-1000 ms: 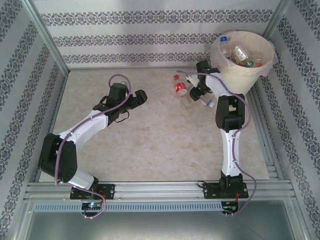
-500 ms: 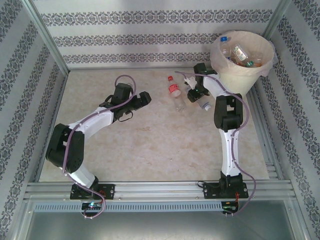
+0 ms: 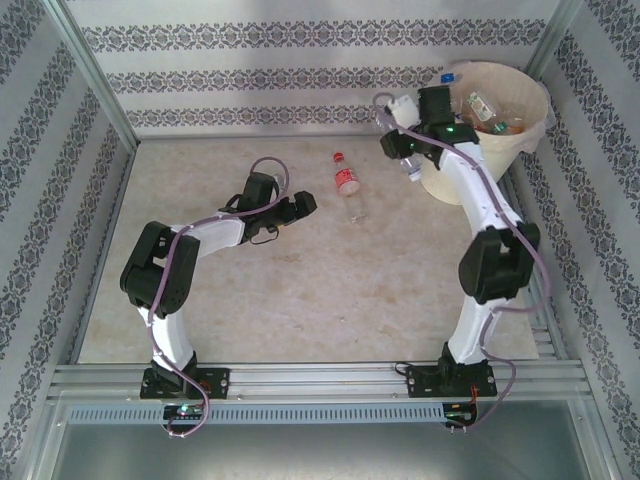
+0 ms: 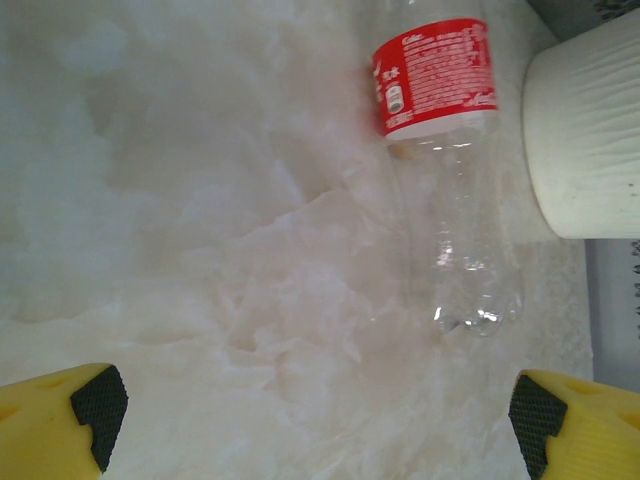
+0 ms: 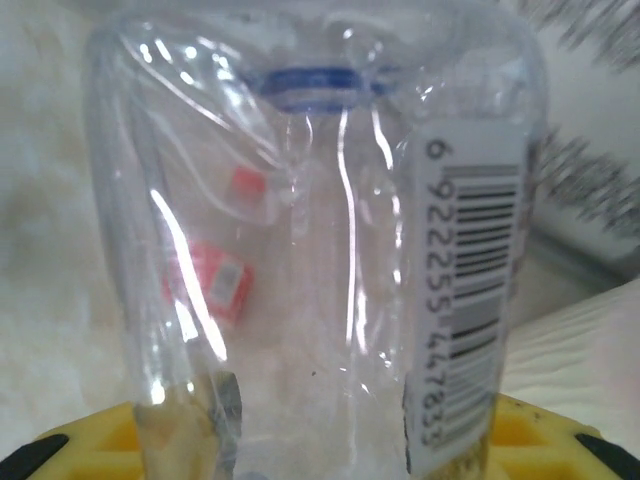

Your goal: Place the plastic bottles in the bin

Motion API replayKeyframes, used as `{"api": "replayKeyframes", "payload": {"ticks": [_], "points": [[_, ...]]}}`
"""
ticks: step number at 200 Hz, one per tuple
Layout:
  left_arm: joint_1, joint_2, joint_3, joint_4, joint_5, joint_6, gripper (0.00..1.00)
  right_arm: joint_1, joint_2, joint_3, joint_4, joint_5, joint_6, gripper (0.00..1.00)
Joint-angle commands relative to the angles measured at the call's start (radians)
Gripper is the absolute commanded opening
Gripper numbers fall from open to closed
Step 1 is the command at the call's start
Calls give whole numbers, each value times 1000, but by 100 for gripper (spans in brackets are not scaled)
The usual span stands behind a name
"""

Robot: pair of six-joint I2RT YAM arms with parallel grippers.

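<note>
R gripper (image 3: 408, 140) is clamped on a clear bottle (image 5: 330, 260), held up just outside the left rim of the bin (image 3: 535, 115) at the table's (image 3: 300, 300) far right corner. Drop prob needs a short shift right, over the opening. It's tipped over, crumpled, white barcode label, blue neck ring. L gripper (image 3: 300, 205) is spread wide, w/ a red-label bottle (image 3: 348, 185) lying just past it, mid-table toward the far edge, long axis far-to-near.

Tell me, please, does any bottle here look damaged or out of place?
Yes. The clear bottle held in the right gripper is crumpled, its wall deeply creased. The red-label bottle lies on its side on the table, outside the bin.
</note>
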Motion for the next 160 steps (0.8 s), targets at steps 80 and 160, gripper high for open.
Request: {"api": "replayKeyframes", "payload": {"ticks": [80,160], "points": [[-13,-3,20,35,5,-4,100,-176,-158,-147,792,307,337,44],[-16,-16,5,27,-7,-2,100,-181,-94,-146,802,572,236,48]]}}
